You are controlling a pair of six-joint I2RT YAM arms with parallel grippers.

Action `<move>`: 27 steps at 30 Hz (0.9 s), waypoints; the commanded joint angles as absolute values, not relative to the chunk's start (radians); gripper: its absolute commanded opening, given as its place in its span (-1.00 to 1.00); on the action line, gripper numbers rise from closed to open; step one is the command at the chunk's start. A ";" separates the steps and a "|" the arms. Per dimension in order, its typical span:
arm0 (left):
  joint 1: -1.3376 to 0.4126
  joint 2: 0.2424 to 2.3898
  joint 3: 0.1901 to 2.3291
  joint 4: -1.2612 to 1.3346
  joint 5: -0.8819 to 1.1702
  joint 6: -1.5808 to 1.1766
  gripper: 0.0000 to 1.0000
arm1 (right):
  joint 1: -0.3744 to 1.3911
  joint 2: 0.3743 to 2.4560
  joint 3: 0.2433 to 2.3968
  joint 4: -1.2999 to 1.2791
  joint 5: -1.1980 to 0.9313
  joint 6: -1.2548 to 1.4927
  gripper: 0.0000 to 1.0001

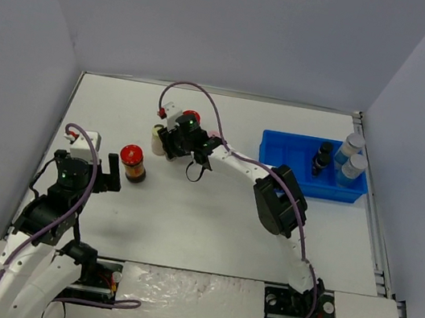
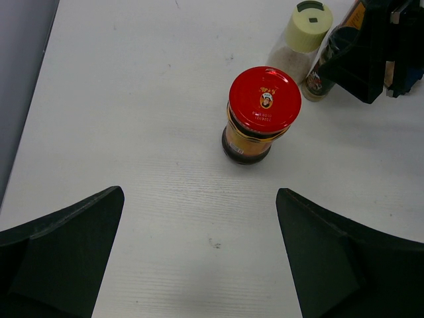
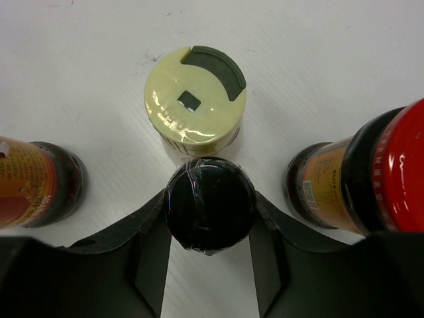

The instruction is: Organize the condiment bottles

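Fingers [image 3: 149, 255] of the right gripper [image 3: 209, 222] clench a tiny black-capped bottle [image 3: 209, 205]. The cream jar [image 3: 195, 99] stands just beside it at 12 o'clock and a red-lidded sauce jar [image 3: 387, 175] at 3 o'clock. The left gripper [image 2: 202, 258] is spread wide and empty, a second red-lidded sauce jar [image 2: 264, 106] upright at its 12 o'clock. Two silver-lidded bottles [image 1: 349, 159] stand in the blue tray [image 1: 279, 150].

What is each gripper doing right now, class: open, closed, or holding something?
Left gripper: open, empty.
Right gripper: closed on the black-capped bottle.
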State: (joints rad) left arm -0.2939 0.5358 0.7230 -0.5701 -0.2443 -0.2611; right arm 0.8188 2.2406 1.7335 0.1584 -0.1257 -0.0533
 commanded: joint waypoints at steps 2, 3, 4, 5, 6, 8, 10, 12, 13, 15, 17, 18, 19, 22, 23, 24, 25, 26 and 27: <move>-0.288 0.546 0.747 -0.509 -0.259 -0.252 0.94 | 0.816 2.174 1.712 0.274 -0.082 -0.056 -0.53; -0.288 0.546 0.746 -0.509 -0.259 -0.252 0.94 | 0.816 2.163 1.701 0.277 -0.075 -0.058 -0.65; -0.288 0.546 0.746 -0.510 -0.260 -0.252 0.94 | 0.815 2.150 1.676 0.282 -0.071 -0.058 -0.71; -0.288 0.546 0.747 -0.510 -0.260 -0.252 0.94 | 0.815 2.137 1.650 0.286 -0.067 -0.058 -0.78; -0.288 0.546 0.747 -0.511 -0.261 -0.252 0.94 | 0.815 2.118 1.620 0.291 -0.064 -0.058 -0.84; -0.288 0.545 0.747 -0.511 -0.261 -0.252 0.94 | 0.815 2.055 1.547 0.299 -0.055 -0.054 -0.91; -0.288 0.543 0.747 -0.511 -0.261 -0.252 0.94 | 0.812 1.982 1.478 0.306 -0.040 -0.047 -0.94; -0.288 0.542 0.746 -0.509 -0.259 -0.252 0.94 | 0.804 1.884 1.427 0.299 -0.022 -0.032 -0.97; -0.288 0.543 0.747 -0.509 -0.259 -0.253 0.94 | 0.798 1.835 1.393 0.289 -0.011 -0.027 -0.99; -0.288 0.543 0.747 -0.509 -0.258 -0.253 0.94 | 0.789 1.746 1.334 0.262 0.027 -0.017 -1.00; -0.288 0.543 0.746 -0.508 -0.256 -0.252 0.94 | 0.761 1.674 1.285 0.242 0.054 -0.007 -1.00; -0.288 0.543 0.746 -0.508 -0.256 -0.252 0.94 | 0.747 1.628 1.254 0.230 0.064 0.007 -1.00; -0.288 0.543 0.746 -0.508 -0.254 -0.252 0.94 | 0.731 1.575 1.220 0.217 0.068 0.031 -1.00; -0.288 0.544 0.746 -0.508 -0.255 -0.253 0.94 | 0.647 1.496 1.163 0.188 0.066 0.072 -1.00; -0.288 0.544 0.746 -0.507 -0.255 -0.252 0.94 | 0.611 1.448 1.133 0.177 0.085 0.075 -1.00; -0.288 0.543 0.746 -0.506 -0.255 -0.250 0.94 | 0.574 1.391 1.097 0.165 0.107 0.078 -1.00; -0.288 0.543 0.746 -0.505 -0.253 -0.250 0.94 | 0.554 1.371 1.066 0.154 0.113 0.078 -1.00; -0.288 0.544 0.746 -0.505 -0.253 -0.250 0.94 | 0.515 1.341 1.042 0.146 0.112 0.085 -1.00; -0.288 0.544 0.746 -0.506 -0.253 -0.250 0.94 | 0.471 1.309 1.019 0.138 0.109 0.093 -1.00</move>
